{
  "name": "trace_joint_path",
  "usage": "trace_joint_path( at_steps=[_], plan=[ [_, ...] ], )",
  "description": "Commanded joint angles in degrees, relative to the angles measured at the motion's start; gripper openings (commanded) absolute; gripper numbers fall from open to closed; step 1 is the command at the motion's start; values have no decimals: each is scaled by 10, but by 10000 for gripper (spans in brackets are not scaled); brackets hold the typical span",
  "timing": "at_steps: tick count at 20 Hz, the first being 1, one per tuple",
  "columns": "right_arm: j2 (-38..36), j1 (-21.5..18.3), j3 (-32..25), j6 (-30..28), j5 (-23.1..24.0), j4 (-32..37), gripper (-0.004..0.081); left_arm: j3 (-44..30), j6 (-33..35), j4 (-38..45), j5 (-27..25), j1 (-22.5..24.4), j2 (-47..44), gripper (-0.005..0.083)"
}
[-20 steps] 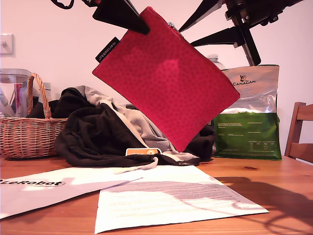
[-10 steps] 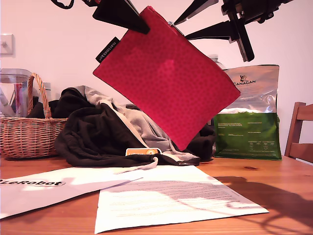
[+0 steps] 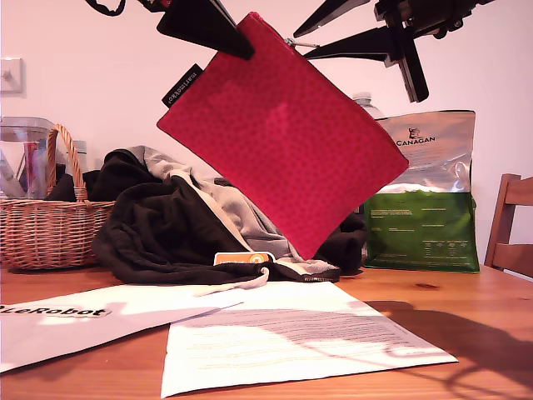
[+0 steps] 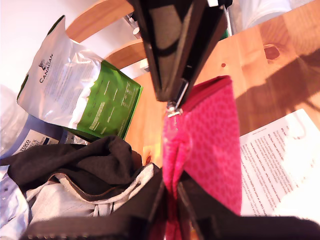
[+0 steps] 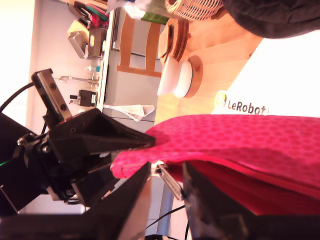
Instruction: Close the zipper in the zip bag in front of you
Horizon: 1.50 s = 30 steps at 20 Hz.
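My first pincer [image 3: 240, 43] stays clamped on a top corner of the zip bag [image 3: 283, 133], hanging it tilted above the counter [image 3: 483, 308]. My second pincer [image 3: 301, 46] has risen and narrowed around the zipper pull tab [image 5: 169, 181], jaws still apart. Pinching it looks next.

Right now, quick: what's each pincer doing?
My first pincer: closed on the zip bag, at its corner.
My second pincer: open, jaws either side of the zipper pull tab, not clamped.
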Motion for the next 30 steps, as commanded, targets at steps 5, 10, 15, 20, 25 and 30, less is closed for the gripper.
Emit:
trace_joint_path(
  at_steps=[5,10,15,20,25,30],
  plan=[
    [6,3,-8,-1,-5,6,119,3,-7,9,2,0,1,-21],
    [6,3,-8,-2,-17,6,119,3,-7,9,-8,0,1,-21],
    [6,3,-8,-4,-17,6,65,3,-7,9,-8,0,1,-21],
    [6,3,-8,-6,-14,6,-13,3,-7,10,-8,0,1,-21],
    [6,3,-8,-16,-13,-4,-13,3,-6,10,-8,10,1,-21],
    [6,2,-8,-65,6,-55,-13,3,-6,10,-7,19,1,-21]
  ],
)
